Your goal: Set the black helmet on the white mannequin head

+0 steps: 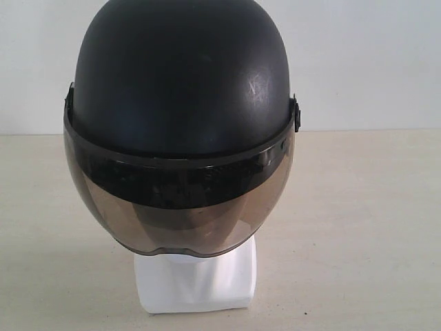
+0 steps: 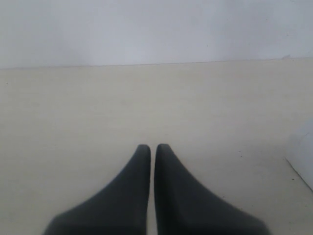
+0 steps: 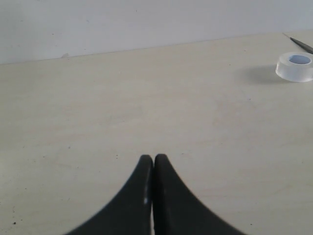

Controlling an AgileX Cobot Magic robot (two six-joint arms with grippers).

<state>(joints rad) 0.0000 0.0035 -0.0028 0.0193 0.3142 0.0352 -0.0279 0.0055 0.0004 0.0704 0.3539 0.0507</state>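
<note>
The left gripper [image 2: 152, 146] is hovering over the pale table [image 2: 73, 107], jaws pressed together, empty. The matte black, round-shelled helmet [image 1: 179, 76] is sitting squarely on the white mannequin head [image 1: 200, 283]. The right gripper [image 3: 153, 156] is likewise pinched empty; both should be steering clear of the smoky visor [image 1: 179, 214].

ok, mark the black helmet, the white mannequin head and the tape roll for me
black helmet [image 1: 182, 76]: exterior view, front of the matte shell.
white mannequin head [image 1: 196, 283]: exterior view, neck base below the helmet.
tape roll [image 3: 292, 72]: right wrist view, outer side wall.
</note>
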